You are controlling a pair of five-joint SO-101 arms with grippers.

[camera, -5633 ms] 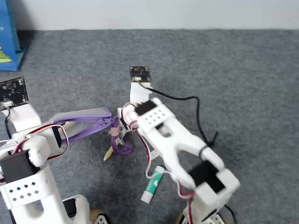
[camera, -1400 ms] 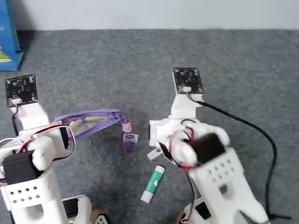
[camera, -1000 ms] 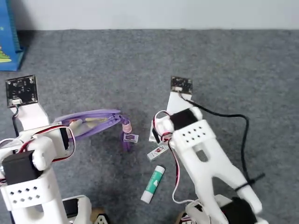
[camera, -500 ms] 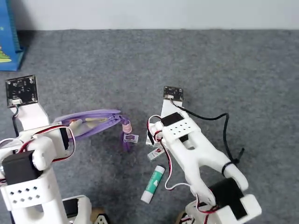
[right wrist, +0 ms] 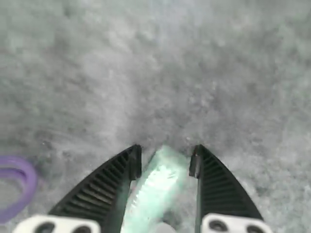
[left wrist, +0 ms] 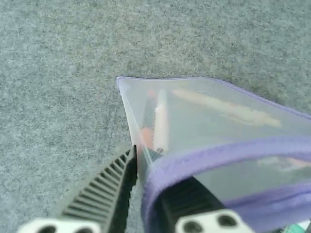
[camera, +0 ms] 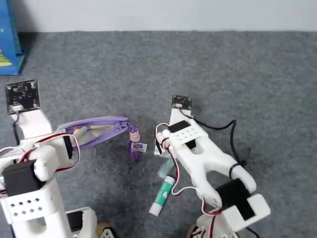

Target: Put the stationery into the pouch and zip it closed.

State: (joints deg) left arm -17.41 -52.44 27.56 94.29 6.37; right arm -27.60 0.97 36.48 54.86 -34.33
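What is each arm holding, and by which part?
Left gripper holds the pouch by its purple-trimmed edge. Right gripper grips nothing; open jaws straddle a pale green object.

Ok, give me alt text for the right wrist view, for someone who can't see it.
The right gripper straddles the end of a pale green object lying on grey carpet, its jaws open. A purple loop lies nearby.

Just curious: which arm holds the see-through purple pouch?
The left end effector pinches the clear purple-trimmed pouch; the right end effector straddles a pale green object.
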